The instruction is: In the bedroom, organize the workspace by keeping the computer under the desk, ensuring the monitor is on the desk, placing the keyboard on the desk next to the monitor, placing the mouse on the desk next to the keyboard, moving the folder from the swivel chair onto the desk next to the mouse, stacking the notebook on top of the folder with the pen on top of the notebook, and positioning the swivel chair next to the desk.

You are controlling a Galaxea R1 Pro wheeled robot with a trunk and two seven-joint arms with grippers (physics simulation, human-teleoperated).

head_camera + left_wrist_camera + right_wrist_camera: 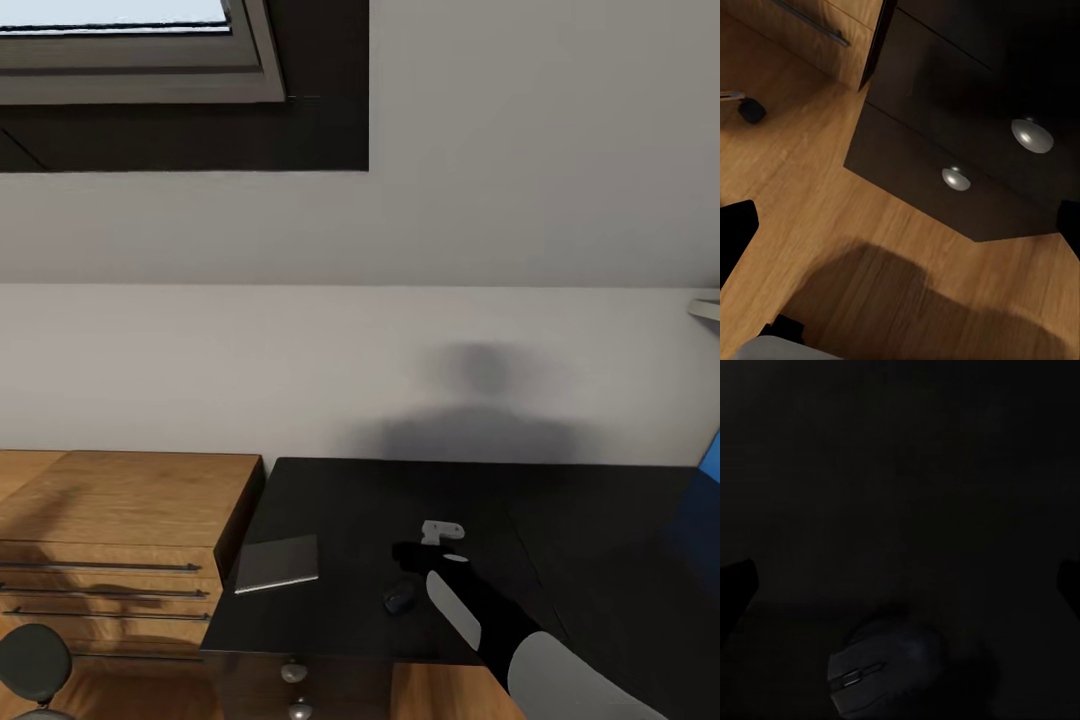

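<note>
You are looking down at the black-topped desk (560,520) set against a pale sloped wall, with a dark-framed skylight (140,60) above it on the left side. Your right gripper (415,556) hovers just over the desk's front part, its arm reaching in from the desk's front edge. In the right wrist view its two dark fingertips (736,585) sit wide apart at the picture's edges, so the gripper is spread and holds nothing. The mouse (399,598), small, dark and rounded, lies on the desk just beside the gripper, a little nearer the desk's front edge; the right wrist view shows it (881,675) dimly on the dark top, ahead of the fingers and not between them. The notebook (278,563), a thin grey rectangle, lies flat near the desk's left end. A light wood cabinet (110,540) with long bar handles stands against that same end. Your left gripper (900,225) also appears spread, empty, pointing at the desk's dark drawers (945,150) with round silver knobs (956,178) and the wood floor (832,247) below them.
</note>
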